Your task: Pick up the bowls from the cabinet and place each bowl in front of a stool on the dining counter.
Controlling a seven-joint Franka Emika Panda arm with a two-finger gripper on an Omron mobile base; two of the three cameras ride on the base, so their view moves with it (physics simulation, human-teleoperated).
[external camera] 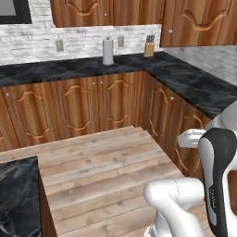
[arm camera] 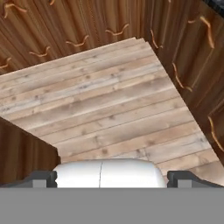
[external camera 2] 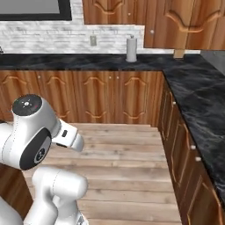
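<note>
Robot arm [external camera 2: 30,132] folded up close over the base, white links and dark joints in the foreground of both base views. In the hand view the gripper [arm camera: 111,177] points down at the plank floor [arm camera: 109,100]; its two dark fingertips [arm camera: 41,178] sit wide apart at the bottom edge, jaws fully spread, nothing between them. A corner of the dining counter [external camera: 18,199], black marble top with pale veins on a wood base, lies at lower left of the left base view, just beside the arm. Ahead, an L-shaped run of black-topped wall counters [external camera: 185,78] over base cabinets with arched-panel doors [external camera: 78,109]. On that counter, against the pale brick backsplash, a paper towel roll [external camera: 108,51] stands upright, with a knife block [external camera: 149,47] near it toward the corner. Upper wall cabinets [external camera 2: 176,22] hang above. Bowls and stools: not seen from here.
</note>
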